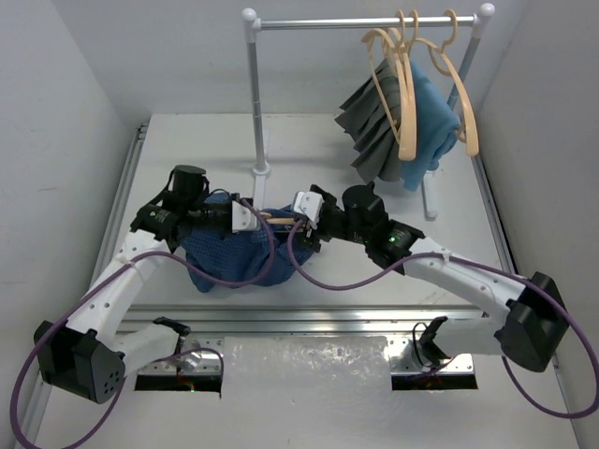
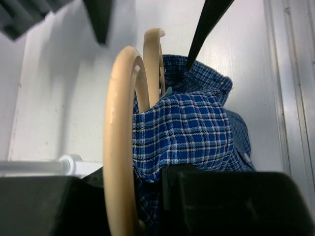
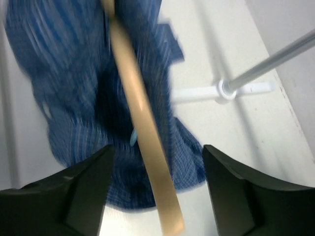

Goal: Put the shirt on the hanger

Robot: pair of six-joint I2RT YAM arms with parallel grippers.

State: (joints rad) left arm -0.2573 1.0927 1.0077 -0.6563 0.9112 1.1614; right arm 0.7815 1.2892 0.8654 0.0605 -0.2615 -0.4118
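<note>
The dark blue checked shirt (image 1: 229, 257) hangs bunched over the table between my two arms. The tan hanger (image 1: 279, 220) lies level between the grippers, partly inside the shirt. My left gripper (image 1: 245, 217) is shut on the hanger near its hook. In the left wrist view the curved hook (image 2: 119, 128) and checked cloth (image 2: 189, 132) sit between its dark fingers (image 2: 231, 201). My right gripper (image 1: 309, 213) is open. In the right wrist view, which is blurred, its fingers (image 3: 74, 196) stand wide apart on either side of the hanger arm (image 3: 142, 132), with the shirt (image 3: 74, 88) behind.
A white clothes rail (image 1: 365, 21) stands at the back, with its left post (image 1: 255, 94) just behind the grippers. Several tan hangers (image 1: 404, 94), a grey pleated garment (image 1: 370, 126) and a light blue cloth (image 1: 432, 117) hang at its right end. Walls close in on both sides.
</note>
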